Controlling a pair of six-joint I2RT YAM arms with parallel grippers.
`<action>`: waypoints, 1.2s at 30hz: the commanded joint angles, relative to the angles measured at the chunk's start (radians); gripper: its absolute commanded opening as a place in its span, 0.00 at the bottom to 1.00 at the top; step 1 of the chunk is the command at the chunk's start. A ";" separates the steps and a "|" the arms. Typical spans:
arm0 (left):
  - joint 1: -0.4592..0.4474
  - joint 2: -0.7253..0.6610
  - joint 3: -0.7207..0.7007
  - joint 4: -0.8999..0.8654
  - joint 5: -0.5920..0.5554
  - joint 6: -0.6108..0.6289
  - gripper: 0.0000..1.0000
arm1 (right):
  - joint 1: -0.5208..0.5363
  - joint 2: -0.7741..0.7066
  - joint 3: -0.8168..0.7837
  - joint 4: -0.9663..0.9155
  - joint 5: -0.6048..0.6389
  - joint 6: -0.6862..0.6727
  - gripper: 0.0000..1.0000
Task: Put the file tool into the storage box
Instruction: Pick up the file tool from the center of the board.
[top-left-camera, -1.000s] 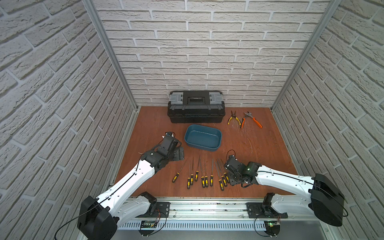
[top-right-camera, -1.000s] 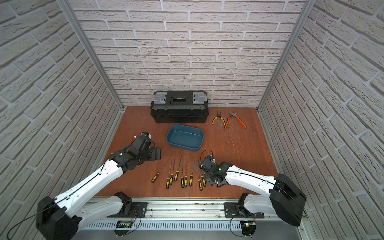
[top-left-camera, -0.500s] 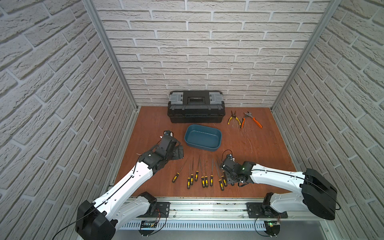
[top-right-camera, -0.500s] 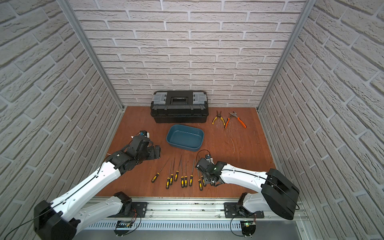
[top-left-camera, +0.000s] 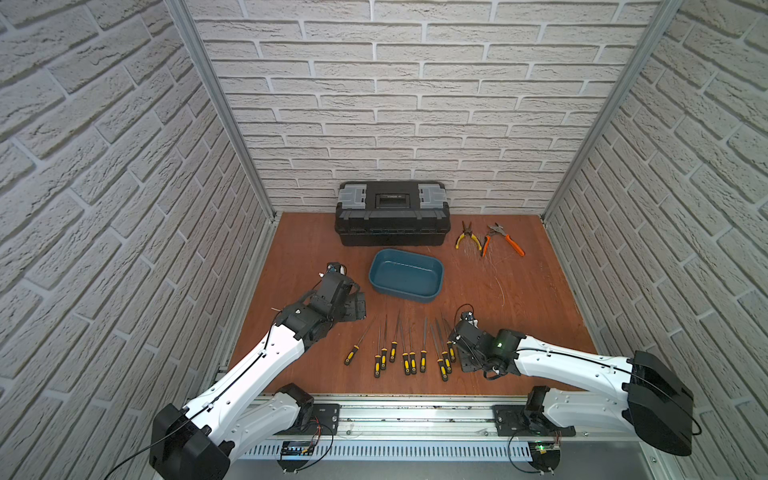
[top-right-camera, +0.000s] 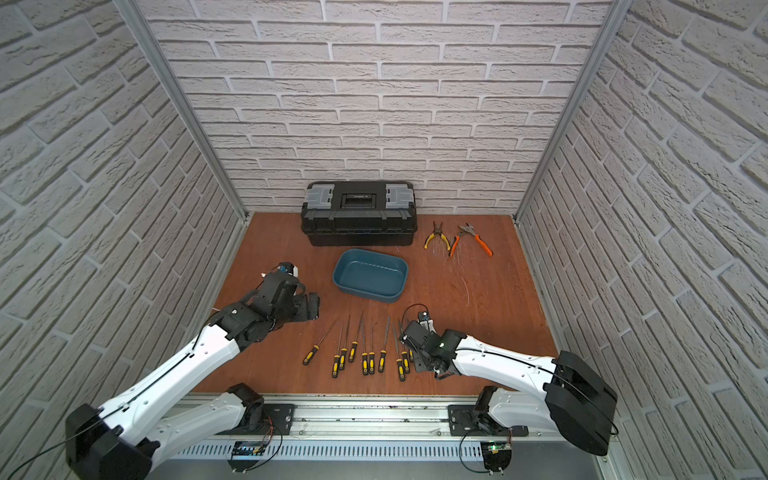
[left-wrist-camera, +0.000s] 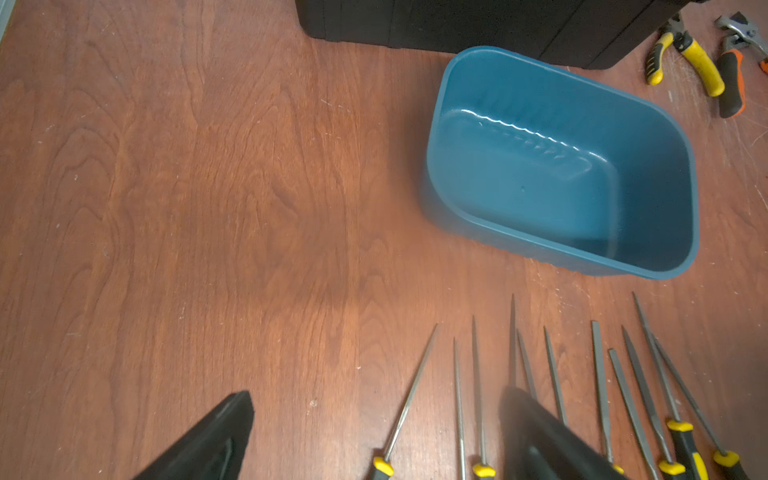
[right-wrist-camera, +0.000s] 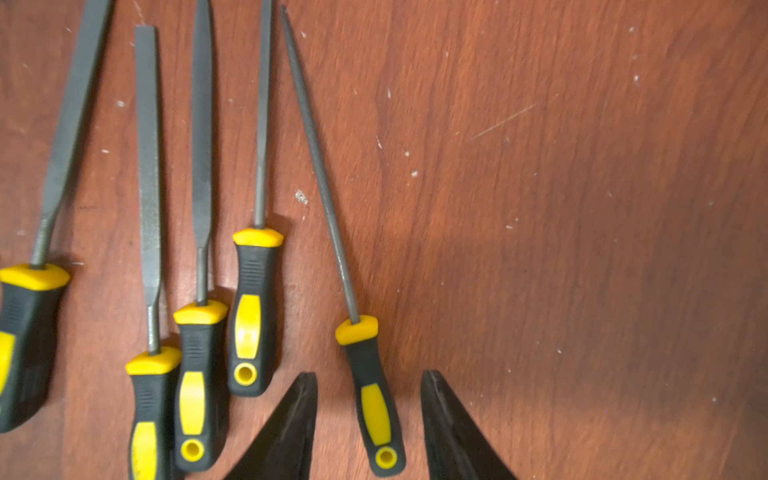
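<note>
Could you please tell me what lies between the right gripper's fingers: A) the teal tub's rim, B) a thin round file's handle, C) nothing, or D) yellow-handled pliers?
B: the black-and-yellow handle of the thin round steel file lies between the spread fingers of the right gripper, with gaps on both sides.

Desk (top-left-camera: 523, 324) holdings:
- A toolbox (top-left-camera: 392, 212) is sitting at the back, against the wall.
- A storage box (top-left-camera: 403, 293) is lying just before it.
- A pair of pliers (top-left-camera: 467, 230) and a second pair (top-left-camera: 505, 239) are lying right of the toolbox.
- Files (top-left-camera: 423, 345) are lying in a row near the front.
- The right hand (right-wrist-camera: 369, 374) is straddling the rightmost file (right-wrist-camera: 337, 249), apart from it.
</note>
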 joint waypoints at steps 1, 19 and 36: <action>-0.003 -0.017 0.010 -0.001 0.009 0.005 0.98 | 0.010 0.029 -0.020 0.022 -0.009 -0.007 0.45; -0.002 -0.020 0.041 -0.019 0.048 0.002 0.98 | 0.048 0.103 -0.039 0.065 0.027 0.035 0.25; -0.003 -0.023 0.111 -0.084 0.091 0.018 0.98 | 0.053 -0.171 -0.017 -0.105 0.210 0.071 0.04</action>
